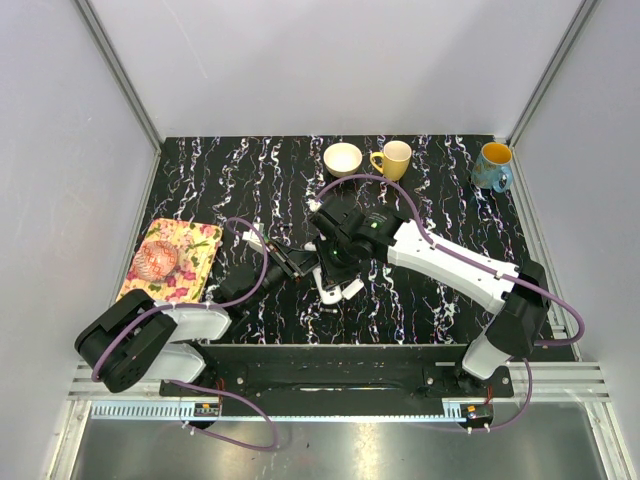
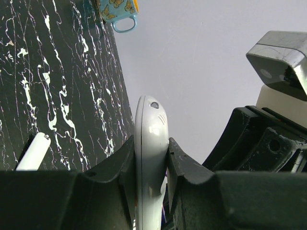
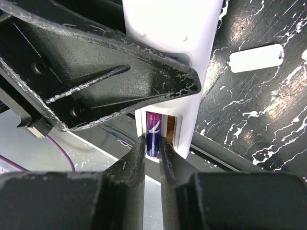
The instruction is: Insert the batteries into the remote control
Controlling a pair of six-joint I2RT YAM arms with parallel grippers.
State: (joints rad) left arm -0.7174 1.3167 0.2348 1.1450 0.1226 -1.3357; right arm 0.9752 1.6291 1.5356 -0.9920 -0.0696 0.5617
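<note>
The black marble-patterned tabletop with white veining (image 1: 200,180) fills the floor of the booth. Both arms reach in from its near edge and meet around the middle. On the left side lies a floral yellow-and-pink cloth (image 1: 185,262) with a pink ribbed glass dish (image 1: 157,258) on it. Along the far edge sit a cream ceramic bowl (image 1: 343,158) and a yellow mug (image 1: 393,160) close together. A blue mug with butterflies on it (image 1: 493,166) stands well apart in the far right corner.

The left gripper (image 2: 151,143) is clenched on the slim white plastic remote control (image 2: 149,124), holding it edge-on above the table, one dark finger pressed to each flat face. From the right wrist's view the remote's open recess faces the right gripper (image 3: 152,143).

A small flat white rectangular cover piece (image 3: 255,58) lies by itself on the marble near the two grippers.

A slender bluish-purple battery (image 3: 153,132) sits lengthwise in the recess. The right fingers flank its near end tightly on both sides, but I can't tell whether they are pinching it or merely alongside. A coppery strip shows in the slot just beside it, too hidden to identify.
</note>
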